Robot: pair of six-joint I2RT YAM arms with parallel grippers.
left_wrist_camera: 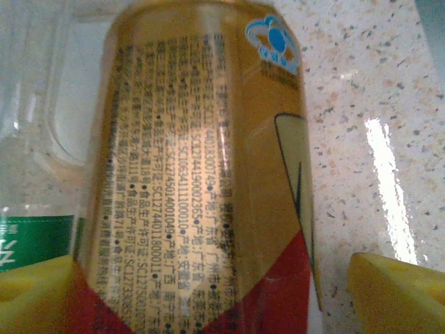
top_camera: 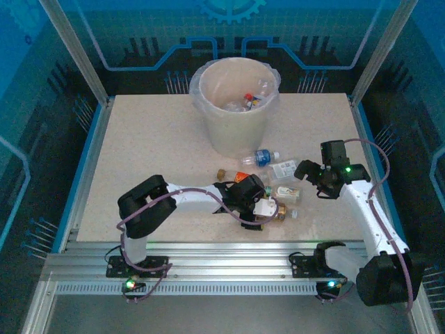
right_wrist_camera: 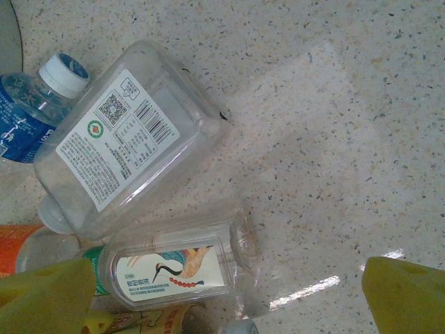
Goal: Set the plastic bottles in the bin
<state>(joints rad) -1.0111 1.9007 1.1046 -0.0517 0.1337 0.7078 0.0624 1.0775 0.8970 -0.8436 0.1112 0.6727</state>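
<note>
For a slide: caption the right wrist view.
Right gripper open over clear plastic bottles on the speckled table.

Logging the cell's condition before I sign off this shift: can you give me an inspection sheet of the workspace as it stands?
Surface: speckled beige table, no spills seen.
Job's things: bin upright at the far side with several bottles inside; loose bottles lie clustered in front of it.
Clutter: nothing seen.
Grippers: left gripper open, straddling a gold-and-red bottle; right gripper open over the table, near a white-label bottle.
Cables: purple cable looping off the right arm, another along the left arm.
Surroundings: metal frame posts, blue-lit panels.
</note>
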